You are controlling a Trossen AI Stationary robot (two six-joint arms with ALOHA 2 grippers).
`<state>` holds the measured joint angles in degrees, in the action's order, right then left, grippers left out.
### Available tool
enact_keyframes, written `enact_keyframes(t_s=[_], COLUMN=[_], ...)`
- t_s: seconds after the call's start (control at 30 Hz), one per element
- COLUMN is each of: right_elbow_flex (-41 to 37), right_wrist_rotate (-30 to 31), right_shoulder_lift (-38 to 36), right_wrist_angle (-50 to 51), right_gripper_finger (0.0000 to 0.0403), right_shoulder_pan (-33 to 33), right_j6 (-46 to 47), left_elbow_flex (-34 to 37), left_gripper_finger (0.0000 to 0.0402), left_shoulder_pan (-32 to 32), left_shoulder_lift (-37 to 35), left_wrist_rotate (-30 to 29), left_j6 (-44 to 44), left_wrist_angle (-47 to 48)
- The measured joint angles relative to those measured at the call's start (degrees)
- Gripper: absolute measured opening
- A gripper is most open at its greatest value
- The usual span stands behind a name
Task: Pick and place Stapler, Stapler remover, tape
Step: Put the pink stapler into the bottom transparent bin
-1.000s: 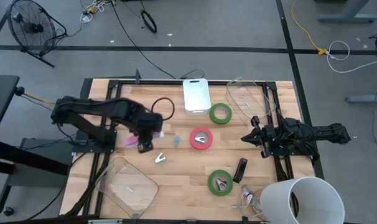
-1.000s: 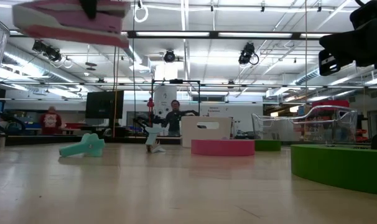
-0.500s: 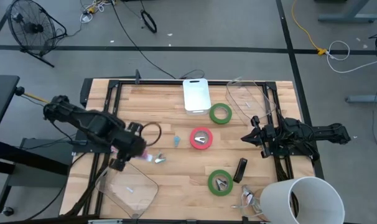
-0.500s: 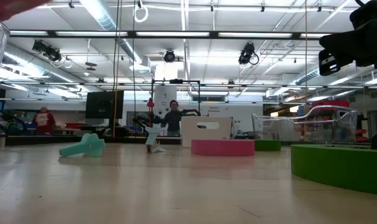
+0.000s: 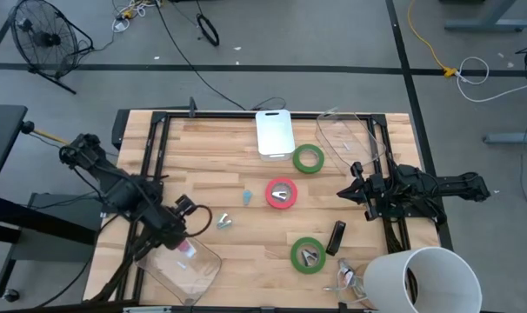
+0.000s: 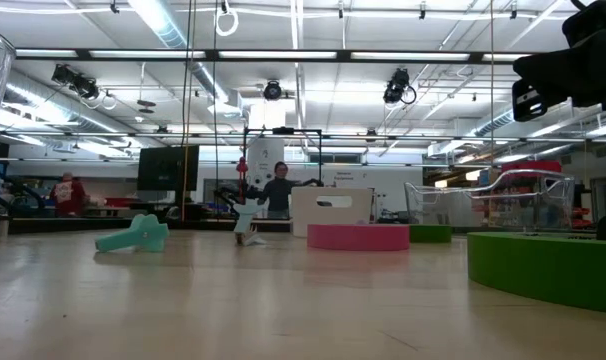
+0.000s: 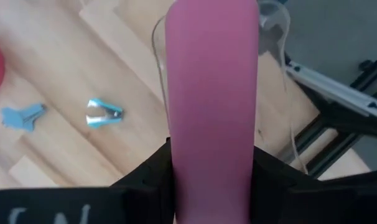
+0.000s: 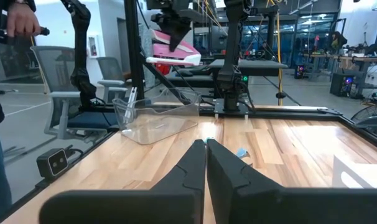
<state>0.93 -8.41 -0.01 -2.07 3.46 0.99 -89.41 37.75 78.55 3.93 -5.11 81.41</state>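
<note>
Stapler (image 7: 212,93) between left pincer (image 7: 212,180) fingers

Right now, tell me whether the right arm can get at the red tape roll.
Probably yes. The right gripper hangs shut, empty, beside the red tape roll, with only bare table between them. It would have to open first.

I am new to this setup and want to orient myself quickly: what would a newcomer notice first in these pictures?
First comes the pink stapler, clamped in the left gripper above the clear tray at the table's front-left corner. Next come the bright tape rolls in mid-table: a red roll between two green rolls. The right gripper waits shut at the right edge, near a big white bucket.
</note>
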Motion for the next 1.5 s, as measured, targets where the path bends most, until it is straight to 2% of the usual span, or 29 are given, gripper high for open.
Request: enact_keyframes(t_s=[0.1,0.33,0.7,1.03,1.2,1.5], right_elbow_flex=[-0.02,-0.01,0.0,0.0,-0.01,-0.02], right_wrist_rotate=[-0.01,0.0,-0.02,-0.01,-0.01,-0.02], right_shoulder_lift=[0.0,0.0,0.0,0.0,0.0,0.0], right_wrist_angle=[0.0,0.0,0.0,0.0,0.0,0.0], right_gripper_finger=[0.002,0.002,0.002,0.002,0.002,0.002], right_shoulder_pan=[0.0,0.0,0.0,0.0,0.0,0.0], right_j6=[-0.01,0.0,-0.02,0.0,0.0,0.0], left_elbow_flex=[0.32,6.1,13.34,17.76,19.49,26.42], left_gripper_finger=[0.0141,0.0142,0.0141,0.0143,0.0142,0.0142], left_shoulder_pan=[0.68,3.82,7.08,10.83,13.12,15.48], left_shoulder_lift=[1.06,1.35,1.32,1.32,1.32,1.32], left_wrist_rotate=[-0.01,1.5,1.28,-0.13,-2.34,-2.22], left_j6=[0.61,2.04,9.74,16.51,16.45,16.53], left_wrist_angle=[-2.34,-12.93,-22.06,-25.14,-25.34,-29.1])
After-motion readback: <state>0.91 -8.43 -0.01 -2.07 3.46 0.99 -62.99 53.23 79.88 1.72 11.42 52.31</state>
